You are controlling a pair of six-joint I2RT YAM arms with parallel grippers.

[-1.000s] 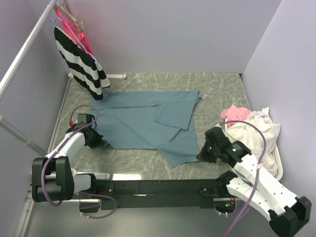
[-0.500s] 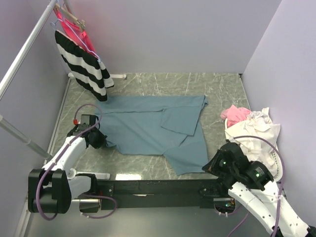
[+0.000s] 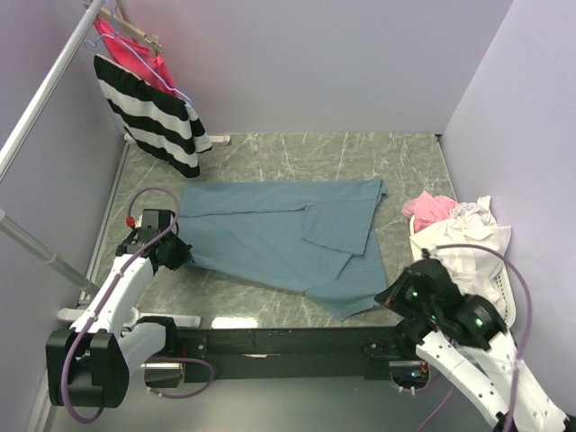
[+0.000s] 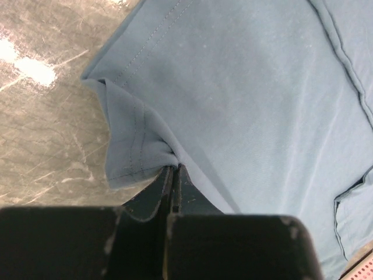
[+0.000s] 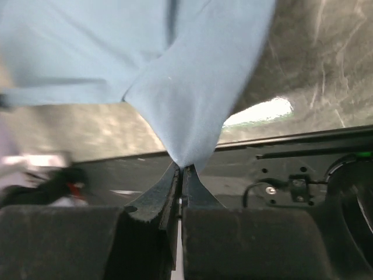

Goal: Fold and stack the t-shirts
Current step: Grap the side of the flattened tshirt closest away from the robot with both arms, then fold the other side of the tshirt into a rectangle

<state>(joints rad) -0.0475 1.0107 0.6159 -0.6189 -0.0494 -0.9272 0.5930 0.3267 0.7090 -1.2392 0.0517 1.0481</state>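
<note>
A large slate-blue t-shirt (image 3: 279,229) lies spread across the marble table, partly folded, with one flap lying over its right half. My left gripper (image 3: 183,255) is shut on the shirt's left hem corner (image 4: 140,154), which bunches at the fingertips. My right gripper (image 3: 389,297) is shut on the shirt's near right corner (image 5: 192,105), and the cloth slopes taut from its tips over the table's front rail down to the table. More t-shirts, pink and white, are heaped in a basket (image 3: 468,238) at the right.
A black-and-white striped garment (image 3: 153,121) and a red-pink one (image 3: 135,49) hang from a rail at the back left. A slanting metal pole (image 3: 45,99) runs along the left wall. The black front rail (image 3: 288,340) lies beneath the right gripper.
Both grippers have pulled the shirt: the right one back toward the front rail and rightward, the left one slightly upward. The cloth has slid right and stretched flatter. The hanging garments have swung.
</note>
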